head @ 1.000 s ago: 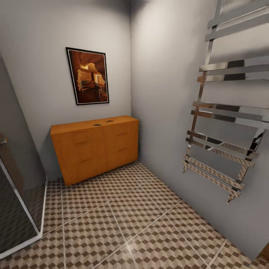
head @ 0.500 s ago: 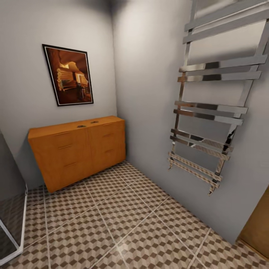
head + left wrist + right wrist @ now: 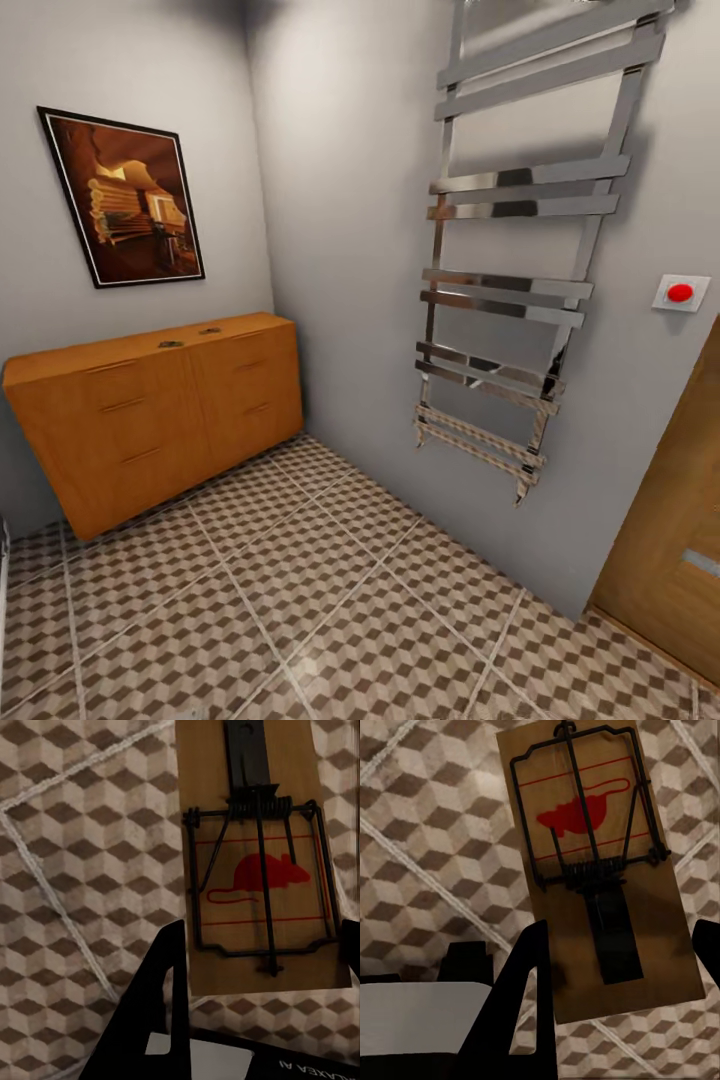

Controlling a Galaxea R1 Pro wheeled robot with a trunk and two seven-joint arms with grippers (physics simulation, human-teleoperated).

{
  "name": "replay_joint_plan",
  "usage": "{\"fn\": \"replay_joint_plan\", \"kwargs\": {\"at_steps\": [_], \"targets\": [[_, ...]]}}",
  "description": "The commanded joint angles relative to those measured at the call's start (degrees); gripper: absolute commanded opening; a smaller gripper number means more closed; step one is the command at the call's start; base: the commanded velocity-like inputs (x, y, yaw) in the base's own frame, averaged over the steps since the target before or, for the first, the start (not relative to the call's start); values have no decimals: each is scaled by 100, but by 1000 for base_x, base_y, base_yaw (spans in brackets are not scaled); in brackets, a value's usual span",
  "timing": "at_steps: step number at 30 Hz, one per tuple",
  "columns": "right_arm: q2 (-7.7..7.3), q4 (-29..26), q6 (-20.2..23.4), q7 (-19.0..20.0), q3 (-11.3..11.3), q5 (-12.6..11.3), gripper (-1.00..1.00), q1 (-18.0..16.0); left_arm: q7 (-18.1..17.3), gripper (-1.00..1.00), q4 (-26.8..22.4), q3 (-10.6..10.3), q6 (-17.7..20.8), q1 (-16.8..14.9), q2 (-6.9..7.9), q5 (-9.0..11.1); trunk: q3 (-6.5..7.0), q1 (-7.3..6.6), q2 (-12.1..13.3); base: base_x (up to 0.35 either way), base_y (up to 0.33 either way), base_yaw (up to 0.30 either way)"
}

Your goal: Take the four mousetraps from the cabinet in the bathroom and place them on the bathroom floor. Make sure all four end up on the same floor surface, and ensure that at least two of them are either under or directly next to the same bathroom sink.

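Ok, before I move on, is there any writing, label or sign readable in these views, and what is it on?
"AXEA", seen upside down and cut off by the picture's edge, on the left end effector's dark body.
No words on either mousetrap: each carries only a red mouse outline and red lines.
Red button on the wall plate: no text.
Framed picture: no readable lettering.

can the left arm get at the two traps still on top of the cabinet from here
Probably not yet. Its left gripper already grips a mousetrap, and the cabinet stands well across the bathroom floor, two small dark things on top.
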Motion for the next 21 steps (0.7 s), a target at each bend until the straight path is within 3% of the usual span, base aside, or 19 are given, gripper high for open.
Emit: {"fn": "replay_joint_plan", "kwargs": {"at_steps": [1, 21], "targets": [[0, 11, 9, -7, -44, 59, -100, -8, -14, -100, -1, -48, 19, -2, 2, 53, -6, 0, -3, 0, 0, -252], [25, 13, 11, 85, -44, 59, -100, -2, 6, -100, 16, -48, -8, -2, -2, 54, -6, 0, -3, 0, 0, -252]]}}
